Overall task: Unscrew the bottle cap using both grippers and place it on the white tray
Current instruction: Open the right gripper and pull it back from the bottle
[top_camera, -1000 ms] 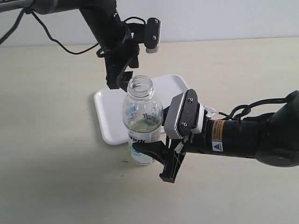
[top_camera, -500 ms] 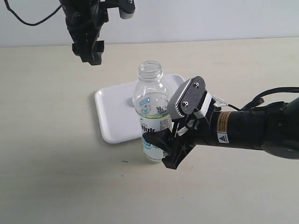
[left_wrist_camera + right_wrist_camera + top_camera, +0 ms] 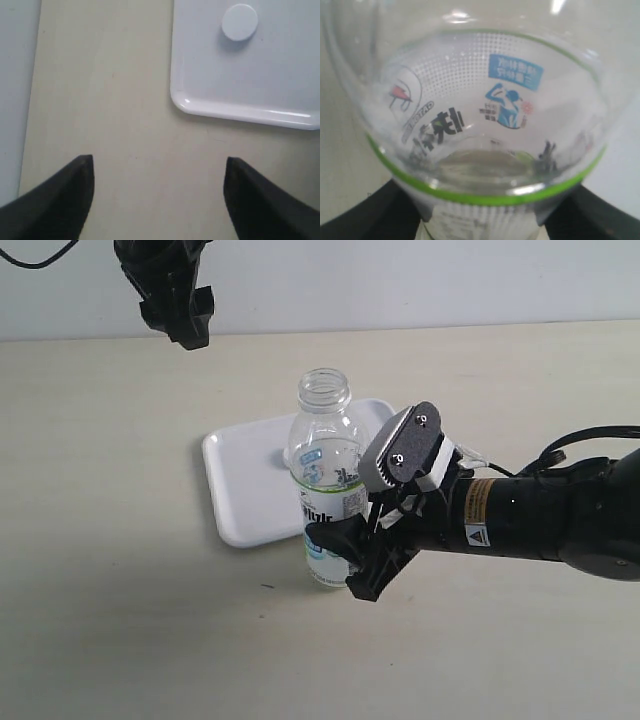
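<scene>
Right black end effector (image 3: 342, 562) clamps the clear plastic bottle (image 3: 325, 455), its green-edged label's print, possibly Chinese, unreadable; left end effector (image 3: 158, 161) hangs released. Small round white cap (image 3: 240, 21) lies on flat white tray (image 3: 200, 75).

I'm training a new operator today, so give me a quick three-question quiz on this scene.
1. True or false: the cap lies on the tray.
2. Fill in: the left tool is open and holds ____.
3. Which one grips the bottle? A) left tool B) right tool C) neither
Key: 1 true; 2 nothing; 3 B.
</scene>
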`<state>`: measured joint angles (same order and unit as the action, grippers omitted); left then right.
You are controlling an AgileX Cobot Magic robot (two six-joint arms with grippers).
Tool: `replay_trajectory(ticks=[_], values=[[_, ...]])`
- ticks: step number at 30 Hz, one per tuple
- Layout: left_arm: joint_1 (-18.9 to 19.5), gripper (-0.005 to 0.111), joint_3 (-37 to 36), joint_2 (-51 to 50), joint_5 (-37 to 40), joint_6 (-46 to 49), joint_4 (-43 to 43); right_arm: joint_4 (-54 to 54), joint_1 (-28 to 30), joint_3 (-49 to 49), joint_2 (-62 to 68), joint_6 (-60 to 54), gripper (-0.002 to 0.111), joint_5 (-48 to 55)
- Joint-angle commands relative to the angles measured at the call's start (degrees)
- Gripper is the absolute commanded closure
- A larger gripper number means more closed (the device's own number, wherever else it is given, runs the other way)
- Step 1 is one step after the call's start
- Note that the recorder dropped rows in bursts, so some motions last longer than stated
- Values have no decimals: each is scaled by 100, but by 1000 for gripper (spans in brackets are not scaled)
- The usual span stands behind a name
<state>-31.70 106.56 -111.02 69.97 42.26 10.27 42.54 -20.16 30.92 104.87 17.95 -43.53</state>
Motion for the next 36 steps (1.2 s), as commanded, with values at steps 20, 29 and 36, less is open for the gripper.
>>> replay_trajectory(ticks=[20, 29, 36], values=[[-24, 37, 29, 50, -1, -76, 319, 209, 13, -153, -1474, 490, 21, 1344], [-24, 37, 29, 50, -1, -76, 332, 1737, 13, -153, -2032, 1965, 21, 1542], [-24, 37, 29, 50, -1, -240, 320, 2143, 13, -254, -2499, 2482, 21, 1761]])
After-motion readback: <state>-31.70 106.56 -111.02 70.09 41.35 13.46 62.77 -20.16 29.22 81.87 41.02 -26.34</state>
